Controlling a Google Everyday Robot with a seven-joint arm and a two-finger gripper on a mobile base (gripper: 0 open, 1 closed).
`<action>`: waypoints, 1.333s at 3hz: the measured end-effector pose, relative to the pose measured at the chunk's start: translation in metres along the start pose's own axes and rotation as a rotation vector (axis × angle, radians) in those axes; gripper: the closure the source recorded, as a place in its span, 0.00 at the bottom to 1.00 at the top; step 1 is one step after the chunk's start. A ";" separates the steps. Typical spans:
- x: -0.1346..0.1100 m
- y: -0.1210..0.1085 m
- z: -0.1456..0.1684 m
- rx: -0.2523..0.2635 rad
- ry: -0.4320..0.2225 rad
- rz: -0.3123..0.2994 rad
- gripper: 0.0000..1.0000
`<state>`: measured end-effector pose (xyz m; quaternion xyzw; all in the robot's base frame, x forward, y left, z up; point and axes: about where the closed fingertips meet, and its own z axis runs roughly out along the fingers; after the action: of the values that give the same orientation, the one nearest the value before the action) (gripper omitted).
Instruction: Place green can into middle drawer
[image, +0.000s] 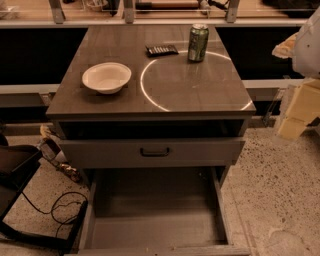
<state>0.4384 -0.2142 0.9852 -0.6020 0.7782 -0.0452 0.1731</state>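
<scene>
The green can (198, 43) stands upright at the back right of the cabinet top (190, 90); it has a silver top and pale label marks. My gripper (299, 112) shows as pale yellow blocks at the right edge of the view, beside the cabinet's right front corner and well below and to the right of the can. A white arm part (307, 45) is above it. One drawer with a dark handle (155, 151) is pulled out slightly. The drawer below it (155, 220) is pulled far out and holds nothing. I cannot tell which of them is the middle drawer.
A white bowl (106, 77) sits at the left of the cabinet top. A flat dark object (161, 50) lies at the back, left of the can. A black cable (60, 207) and dark equipment (15, 170) lie on the speckled floor at the left.
</scene>
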 end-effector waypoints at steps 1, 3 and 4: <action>0.000 0.000 0.000 0.000 0.000 0.000 0.00; -0.003 -0.060 0.028 0.129 -0.182 0.141 0.00; -0.005 -0.110 0.047 0.210 -0.324 0.281 0.00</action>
<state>0.5563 -0.2330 0.9725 -0.4659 0.8075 -0.0041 0.3618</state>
